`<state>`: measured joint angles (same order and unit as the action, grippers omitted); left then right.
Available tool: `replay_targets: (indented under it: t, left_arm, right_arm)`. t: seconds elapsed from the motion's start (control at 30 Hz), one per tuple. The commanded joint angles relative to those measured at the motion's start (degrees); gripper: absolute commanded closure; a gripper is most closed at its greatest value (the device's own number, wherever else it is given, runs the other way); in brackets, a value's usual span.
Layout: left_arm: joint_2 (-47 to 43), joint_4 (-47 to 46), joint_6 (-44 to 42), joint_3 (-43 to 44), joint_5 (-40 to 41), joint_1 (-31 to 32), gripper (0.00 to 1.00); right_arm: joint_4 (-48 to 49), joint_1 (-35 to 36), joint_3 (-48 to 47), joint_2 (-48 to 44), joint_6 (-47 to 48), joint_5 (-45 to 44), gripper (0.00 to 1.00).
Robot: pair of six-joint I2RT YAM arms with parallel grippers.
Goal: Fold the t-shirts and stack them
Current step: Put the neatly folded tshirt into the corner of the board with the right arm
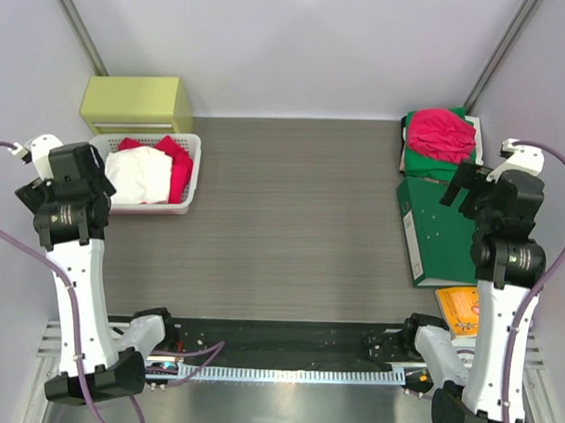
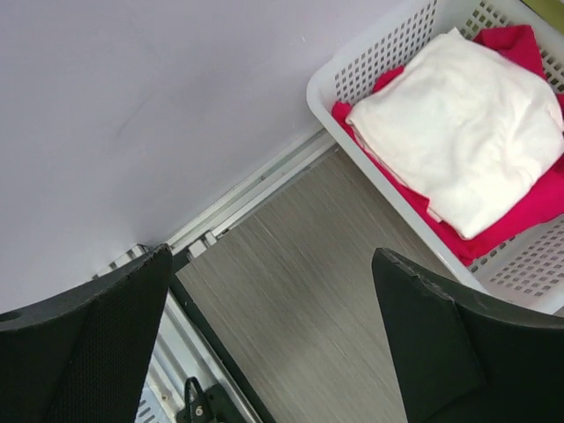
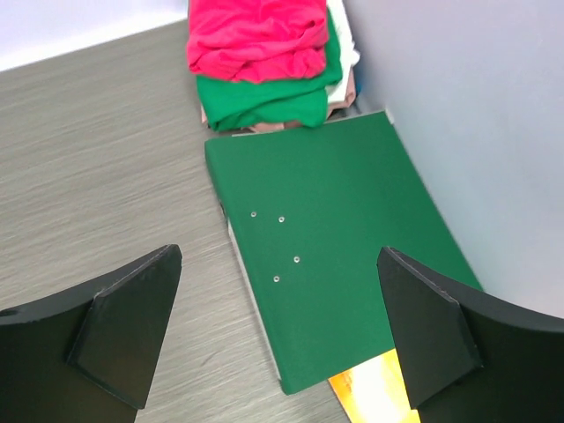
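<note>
A folded pinkish-red t-shirt (image 1: 441, 133) (image 3: 256, 35) lies on top of a folded green t-shirt (image 3: 264, 101) at the table's far right, with a pale beige edge (image 3: 264, 129) showing underneath. A white basket (image 1: 193, 171) (image 2: 388, 53) at the far left holds a whitish t-shirt (image 1: 138, 174) (image 2: 458, 132) lying over a red one (image 1: 180, 166) (image 2: 520, 211). My left gripper (image 1: 68, 181) (image 2: 271, 256) hangs open over bare table, on the near side of the basket and just off it. My right gripper (image 1: 492, 186) (image 3: 278, 253) is open above the dark-green folder. Neither holds anything.
The flat dark-green folder (image 1: 440, 231) (image 3: 335, 247) lies just in front of the stack, by the right wall. An orange booklet (image 1: 458, 309) (image 3: 370, 397) sticks out at its near end. A yellow-green box (image 1: 136, 104) stands behind the basket. Walls close in on both sides.
</note>
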<state>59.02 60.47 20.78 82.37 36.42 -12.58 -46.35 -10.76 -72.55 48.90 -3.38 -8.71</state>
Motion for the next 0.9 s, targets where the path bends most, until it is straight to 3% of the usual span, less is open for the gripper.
replay_targets:
  t: [0.0, 0.13, 0.2, 0.37, 0.6, 0.8, 0.87]
  left_arm:
    - [2.14, -2.28, 0.50, -0.98, 4.52, -0.43, 0.06]
    - [4.34, -1.14, -2.32, -1.50, 3.74, -0.34, 0.04]
    - [2.51, -3.06, -6.26, -2.47, -2.89, -0.25, 0.02]
    - [-3.74, -9.66, -6.63, -6.69, -7.59, -0.43, 0.00]
    - [-0.84, -8.96, -10.39, -6.59, -10.23, -0.43, 0.03]
    - [-8.39, -21.79, -14.97, -17.66, -17.09, -0.43, 0.07]
    - [-3.85, -14.47, -12.53, -14.36, -14.46, -0.43, 0.04]
  right_arm:
    - [3.46, -0.22, 2.15, -1.35, 4.07, -3.32, 0.00]
    - [3.72, -0.22, 5.57, -2.49, 5.13, -3.61, 0.00]
    - [4.24, -0.22, 7.86, -3.37, 4.26, -2.63, 0.00]
    - [4.86, -0.22, 9.54, -3.73, 3.55, 0.36, 0.00]
    - [5.13, -0.13, 11.03, -2.76, 3.38, 0.80, 0.00]
    - [5.30, -0.22, 13.31, -3.29, 2.06, 3.25, 0.00]
    - [5.48, -0.22, 14.71, -3.64, 2.58, 3.78, 0.00]
